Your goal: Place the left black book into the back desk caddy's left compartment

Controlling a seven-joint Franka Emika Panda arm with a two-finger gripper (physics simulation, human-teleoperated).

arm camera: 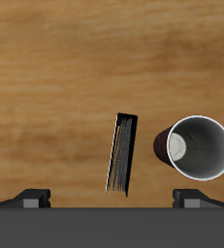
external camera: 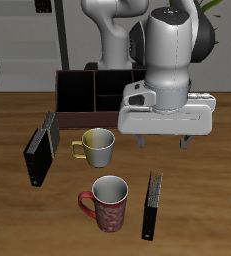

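While my hand (external camera: 166, 143) hangs spread and empty, the left black book (external camera: 152, 206) stands untouched on the counter (external camera: 202, 215). Grasping it and carrying it to the back desk caddy (external camera: 92, 90) remain.

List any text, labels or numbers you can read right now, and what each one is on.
No readable text in either view.
Left black book: faint light marks on its spine, too small to read.
Red mug: patterned surface, no legible words.
Thicker black book, yellow mug, back desk caddy, gripper: no lettering visible.
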